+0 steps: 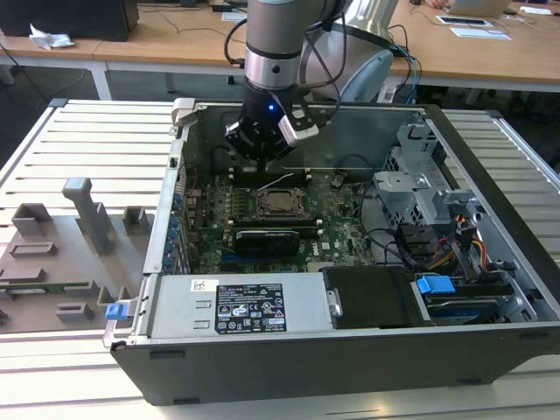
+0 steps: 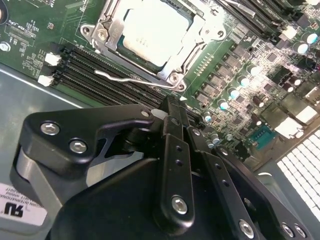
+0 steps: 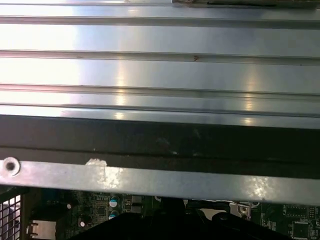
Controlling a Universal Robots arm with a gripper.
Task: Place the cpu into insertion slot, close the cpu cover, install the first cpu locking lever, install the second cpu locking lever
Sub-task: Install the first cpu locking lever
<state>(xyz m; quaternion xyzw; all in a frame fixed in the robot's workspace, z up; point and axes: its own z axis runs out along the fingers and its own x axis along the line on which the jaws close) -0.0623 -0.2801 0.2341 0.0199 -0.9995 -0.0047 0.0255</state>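
Cpu: one cpu (image 2: 156, 31) is lying flat in the insertion slot (image 2: 172, 77), its silver top showing through the window of the cpu cover (image 2: 202, 27), which is sitting down over it.
Levers: one thin wire lever (image 2: 127, 79) is sticking up from the socket's corner, angled out over the black memory slots (image 2: 85, 70); it is not latched.
Gripper: one gripper (image 2: 170, 107) is hanging just above the memory slots near the socket, its black fingers (image 2: 172, 150) pressed together and holding nothing.
Case: one open computer case (image 1: 490, 157) is resting on the slatted table (image 1: 96, 140).
Room: in the exterior view the arm is reaching in near the case's far wall, with open board around the socket (image 1: 278, 203).
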